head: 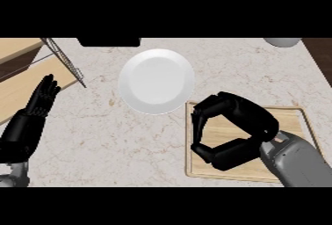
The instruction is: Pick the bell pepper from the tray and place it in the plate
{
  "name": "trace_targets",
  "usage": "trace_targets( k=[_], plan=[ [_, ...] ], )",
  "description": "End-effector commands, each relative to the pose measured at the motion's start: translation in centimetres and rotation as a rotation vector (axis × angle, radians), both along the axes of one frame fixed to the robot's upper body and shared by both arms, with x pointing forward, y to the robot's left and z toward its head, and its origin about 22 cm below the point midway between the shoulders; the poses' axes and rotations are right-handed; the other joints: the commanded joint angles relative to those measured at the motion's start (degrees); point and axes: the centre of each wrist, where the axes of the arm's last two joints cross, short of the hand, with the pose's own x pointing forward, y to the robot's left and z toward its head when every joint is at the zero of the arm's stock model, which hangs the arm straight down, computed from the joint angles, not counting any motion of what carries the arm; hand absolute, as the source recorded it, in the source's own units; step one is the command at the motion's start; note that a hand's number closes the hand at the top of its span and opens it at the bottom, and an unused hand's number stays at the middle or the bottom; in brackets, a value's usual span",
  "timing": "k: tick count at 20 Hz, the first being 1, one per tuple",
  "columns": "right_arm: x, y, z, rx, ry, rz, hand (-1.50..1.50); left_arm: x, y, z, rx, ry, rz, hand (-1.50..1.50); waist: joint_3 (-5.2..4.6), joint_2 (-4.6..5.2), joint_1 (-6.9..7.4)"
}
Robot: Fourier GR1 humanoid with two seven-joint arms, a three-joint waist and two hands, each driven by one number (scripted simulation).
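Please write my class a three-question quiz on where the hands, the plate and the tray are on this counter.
1. True or false: something lies on the white plate.
2. Choose one: the right hand is over A) the plate, B) the wooden tray, C) neither.
3. Fill in: the left hand rests open, fingers up, near the view's ___ edge.

Key: 1 false, the plate is bare; 2 B; 3 left.
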Motion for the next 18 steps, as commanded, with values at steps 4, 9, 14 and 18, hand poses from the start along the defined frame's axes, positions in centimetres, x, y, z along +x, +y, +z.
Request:
trace_targets(
  k=[4,9,14,18],
  plan=[
    [-5.8,-5.4,-7.6,0.018,0.137,0.362,-1.50,2.0,-0.3,3.5,-0.041,-0.026,0.003,0.00,0.23,2.16,-2.33],
    [-6.0,-12.0,-9.1,0.181,0.134,0.343,-1.50,2.1,-2.2,4.1,-0.047,0.010,-0.024,0.00,0.13,1.98,-1.15],
    [-1.5,-15.3,-2.9,0.116,-0.060,0.294,-1.50,4.1,-2.1,4.1,-0.047,0.012,-0.029,0.00,-0.04,2.34,-0.35],
    [-1.0,-17.0,3.0,-0.144,-0.229,0.223,-1.50,4.4,-2.0,5.4,-0.042,0.014,-0.023,0.00,-0.07,2.05,-0.28]
  ],
)
